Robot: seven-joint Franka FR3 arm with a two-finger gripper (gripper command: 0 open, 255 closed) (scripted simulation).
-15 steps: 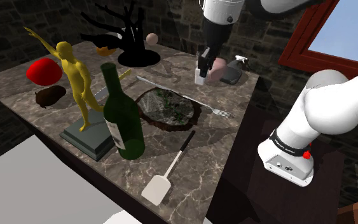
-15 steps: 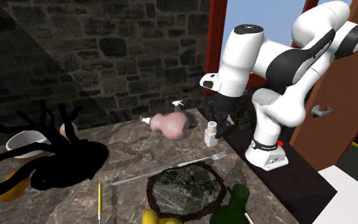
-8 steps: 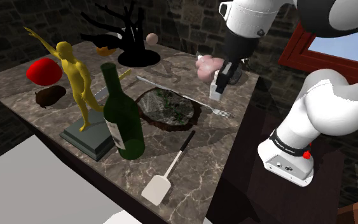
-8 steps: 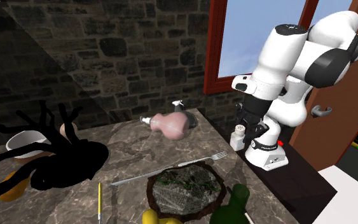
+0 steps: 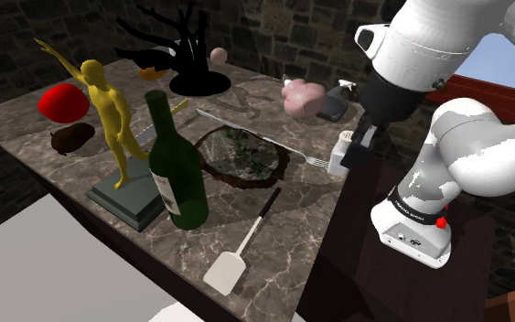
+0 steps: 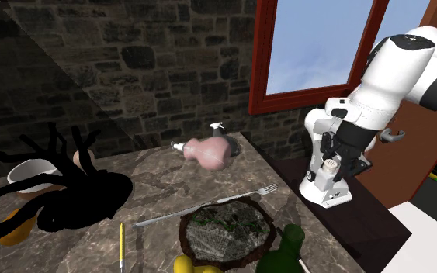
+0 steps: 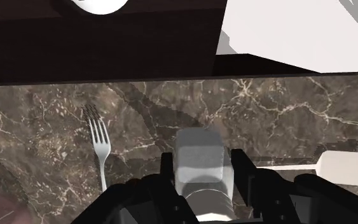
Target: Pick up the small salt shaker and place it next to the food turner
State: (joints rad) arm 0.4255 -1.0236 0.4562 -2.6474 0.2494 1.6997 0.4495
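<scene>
Your jaws are closed on the small white salt shaker (image 7: 199, 159). In the wrist view the two black fingers (image 7: 242, 173) press against its sides, and its squared body stands out ahead of them.

In the shoulder view you find the shaker held in the air at the dark brown marble bench (image 5: 292, 233), right at that view's right-hand edge of it. It is just beside the tines of the silver fork (image 5: 317, 162), and the white arm (image 5: 429, 46) bends down to it from above. How high it hangs over the marble cannot be told.

The white food turner with its dark handle (image 5: 249, 238) lies well apart from the shaker, nearer the front of the bench. Its flat head points toward the near edge. In the wrist view the marble below the shaker has the fork on one side and a white block on the other (most likely the turner's head).

Beside the turner's handle stands a tall green glass bottle (image 5: 175, 174). Behind the handle lies a round dark slab with green on top (image 5: 241, 155). A pink spray bottle (image 5: 303, 98) lies on its side toward the back of the bench.
</scene>
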